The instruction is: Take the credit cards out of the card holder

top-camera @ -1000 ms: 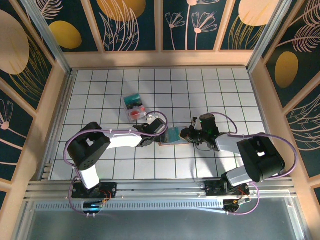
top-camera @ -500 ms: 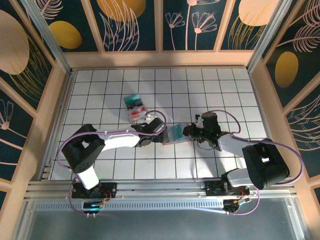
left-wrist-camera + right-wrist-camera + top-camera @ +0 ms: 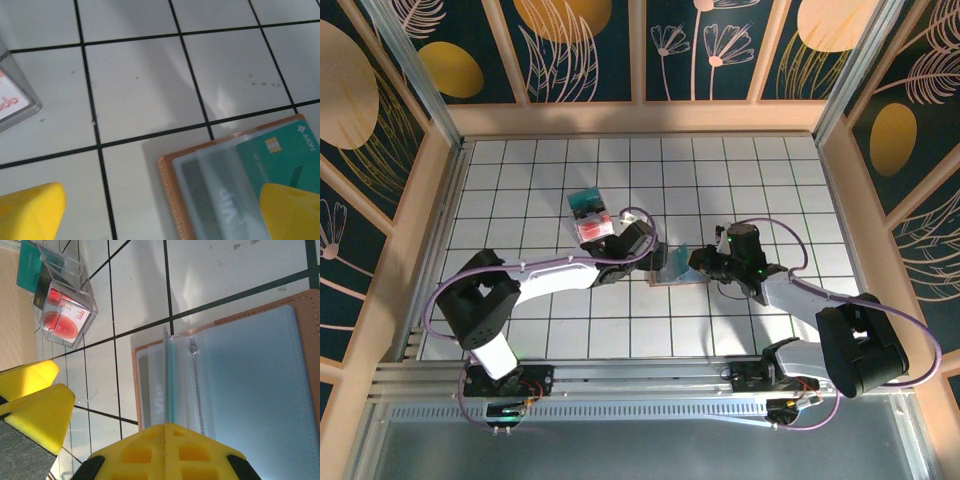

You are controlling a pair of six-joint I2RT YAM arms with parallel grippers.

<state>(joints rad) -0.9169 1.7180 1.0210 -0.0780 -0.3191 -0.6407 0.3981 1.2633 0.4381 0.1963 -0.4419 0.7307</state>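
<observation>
Right hand (image 3: 165, 429): fingers pressed together at bottom centre of the right wrist view. It pinches the card holder (image 3: 250, 370) by one clear sleeve (image 3: 165, 370). The sleeve stands on edge and runs straight into the seam between the pads.

Left hand (image 3: 160, 215): spread wide. One yellow fingertip (image 3: 30, 212) is in the lower left corner of the left wrist view, the other in the lower right corner over the holder. Nothing is gripped between them.

Card holder (image 3: 672, 268): lies open on the white gridded worktop (image 3: 540, 180), just below centre of the overhead frame. The left hand (image 3: 653, 255) is touching or just beside its left edge, and the right hand (image 3: 700, 262) is at its right edge. It has a tan stitched border and a blue-grey inside.

Left wrist view: the holder (image 3: 167, 200) fills the lower right. A green card (image 3: 280, 157) with a gold chip sits in a pocket. Beside it is a frosted sleeve (image 3: 225, 205) printed "VIP".

Clear box (image 3: 590, 215): red contents. It sits up and left of the holder, apart from it. Its corner shows at the left edge of the left wrist view (image 3: 12, 102). In the right wrist view it is at the upper left (image 3: 65, 310), with a teal piece (image 3: 27, 270) against it.
</observation>
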